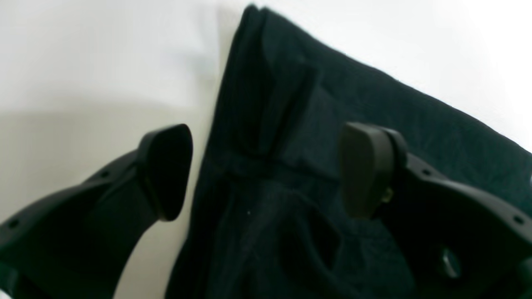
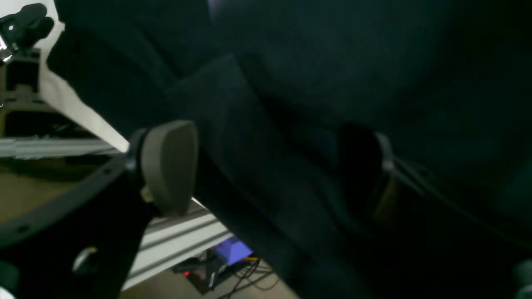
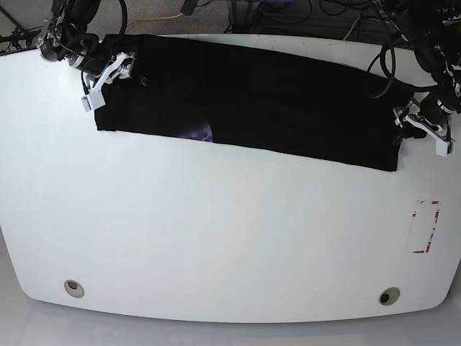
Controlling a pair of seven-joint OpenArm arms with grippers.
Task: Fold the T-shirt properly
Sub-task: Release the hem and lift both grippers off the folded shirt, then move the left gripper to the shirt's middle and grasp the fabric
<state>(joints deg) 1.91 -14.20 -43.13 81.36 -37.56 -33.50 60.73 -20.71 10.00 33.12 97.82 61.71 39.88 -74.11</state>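
Base view, near edge first: white table (image 3: 216, 245) carries two round grommet holes, one near-left (image 3: 73, 287) and one near-right (image 3: 389, 296), plus a red-and-white marked rectangle (image 3: 425, 227) on the right side. No containers visible; nothing sits in or on anything except cloth on the tabletop. Farther back, the T-shirt (image 3: 274, 101) lies as a long black band across the far half of the table, folded lengthwise, running from far left down slightly toward the right; a small patch of purple print (image 3: 198, 132) shows at its near edge. Left gripper (image 3: 421, 122) sits at the band's right end; in the left wrist view its fingers are spread, one pad (image 1: 166, 170) over bare table and the other over cloth, with the folded edge of the T-shirt (image 1: 299, 166) between them, not clamped. Right gripper (image 3: 108, 76) sits at the band's left end near the far table edge; in the right wrist view its pads (image 2: 168, 166) are likewise apart, dark cloth (image 2: 291, 104) filling the gap and beyond. Past the table edge there, an aluminium frame rail (image 2: 178, 241) and floor cables (image 2: 232, 274) are visible.
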